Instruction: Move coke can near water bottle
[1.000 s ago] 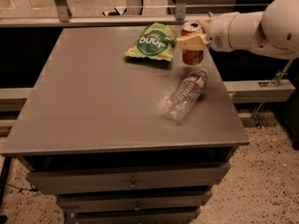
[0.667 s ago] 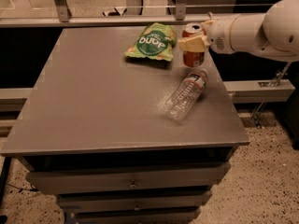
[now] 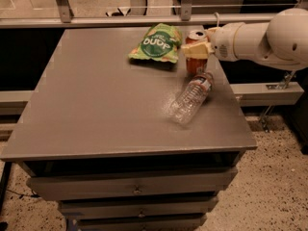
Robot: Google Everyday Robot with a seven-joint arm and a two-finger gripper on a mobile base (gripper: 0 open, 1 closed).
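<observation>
One gripper [image 3: 197, 50] at far right of table [image 3: 96, 105], jaws clamped on small red-orange soda can [image 3: 194, 65]; clear crinkled plastic water bottle [image 3: 190, 100] lies just beside, cap end toward can.

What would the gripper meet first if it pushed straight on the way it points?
The gripper, at the table's back right, points left and holds the coke can; beyond it, probably the snack bag.

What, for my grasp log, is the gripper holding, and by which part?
The gripper holds the coke can, which is upright, with its fingers closed across the can's upper body, just below the silver top.
</observation>
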